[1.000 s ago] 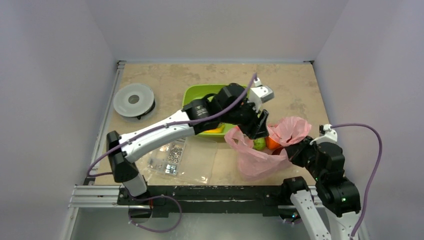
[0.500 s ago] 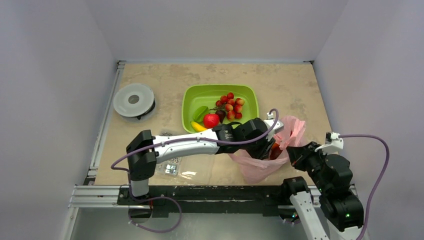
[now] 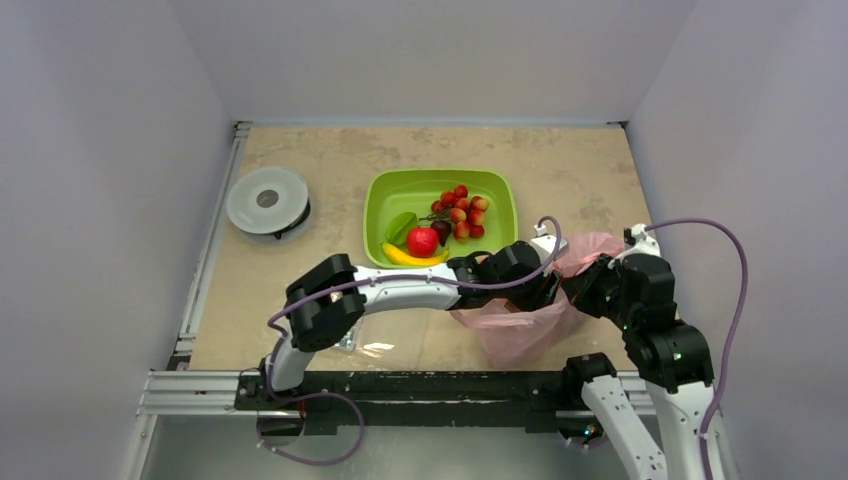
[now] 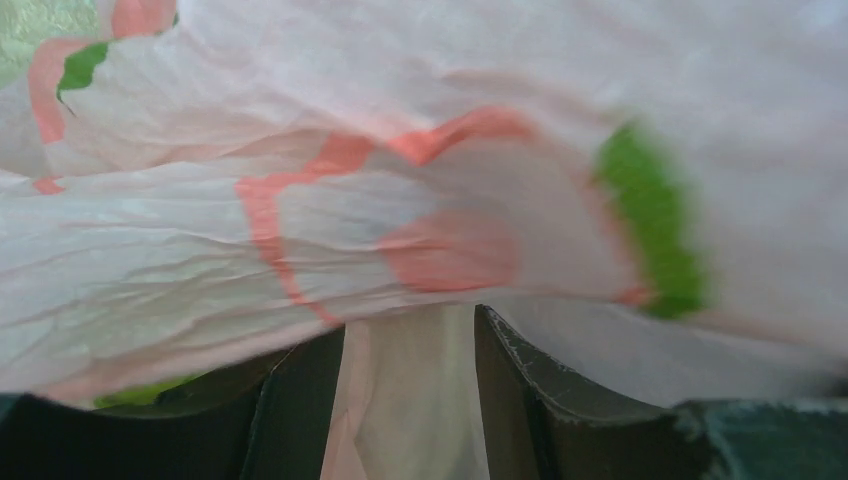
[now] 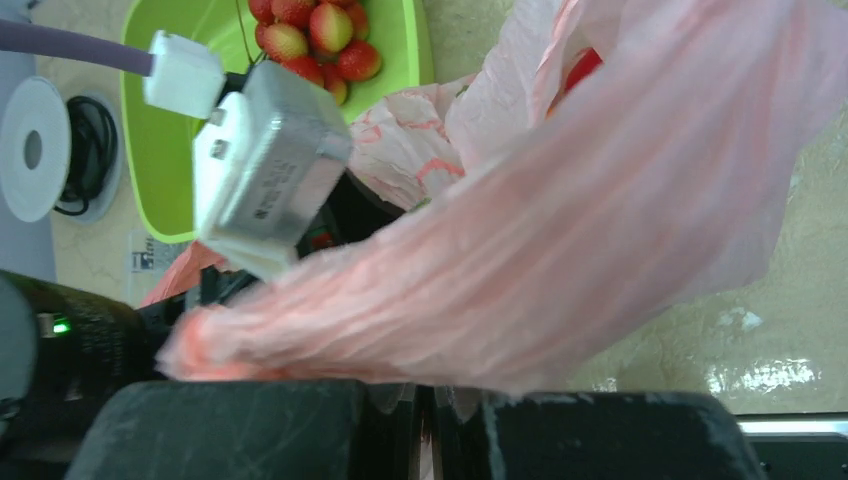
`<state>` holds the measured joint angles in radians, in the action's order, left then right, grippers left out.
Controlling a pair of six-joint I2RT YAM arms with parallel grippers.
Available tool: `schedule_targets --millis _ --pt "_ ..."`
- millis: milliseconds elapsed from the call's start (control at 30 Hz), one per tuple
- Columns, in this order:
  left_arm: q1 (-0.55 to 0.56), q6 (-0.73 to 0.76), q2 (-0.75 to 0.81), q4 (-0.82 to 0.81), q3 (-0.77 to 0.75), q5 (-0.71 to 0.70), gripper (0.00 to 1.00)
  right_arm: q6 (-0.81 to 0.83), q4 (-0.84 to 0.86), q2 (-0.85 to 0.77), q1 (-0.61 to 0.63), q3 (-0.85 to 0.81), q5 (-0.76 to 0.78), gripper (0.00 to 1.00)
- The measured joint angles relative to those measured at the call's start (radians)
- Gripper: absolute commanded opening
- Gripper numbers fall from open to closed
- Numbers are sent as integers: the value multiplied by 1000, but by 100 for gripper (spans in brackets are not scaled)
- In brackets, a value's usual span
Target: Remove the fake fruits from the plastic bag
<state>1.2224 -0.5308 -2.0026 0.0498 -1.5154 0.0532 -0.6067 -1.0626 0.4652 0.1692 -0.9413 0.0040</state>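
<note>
Bag (image 3: pixel 512 335) held clenched in right jaws; left jaws, parted, sunk inside it. Fruits (image 3: pixel 422 241) seen in tray (image 3: pixel 440 176).

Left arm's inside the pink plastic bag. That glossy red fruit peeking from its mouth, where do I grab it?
Only a sliver of the glossy red fruit shows between folds of the pink plastic bag. Probably across its rounded middle, jaws wide, entering the mouth from the green tray side: the right gripper pinches the film on the opposite side.
</note>
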Motion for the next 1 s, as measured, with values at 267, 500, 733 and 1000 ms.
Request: schedule_targets --millis 267,500,733,1000 --pt "-10 -2 -95 -114 2 22 60 37 3 51 0 -20 -26 0" --pt "-10 -21 -143 -155 -45 27 61 39 36 37 0 -22 -54 0" --pt "10 -54 -227 -177 -79 -39 80 40 29 24 0 -22 -53 0" --pt "41 -63 -299 -203 -104 -115 74 43 21 15 0 -22 -53 0"
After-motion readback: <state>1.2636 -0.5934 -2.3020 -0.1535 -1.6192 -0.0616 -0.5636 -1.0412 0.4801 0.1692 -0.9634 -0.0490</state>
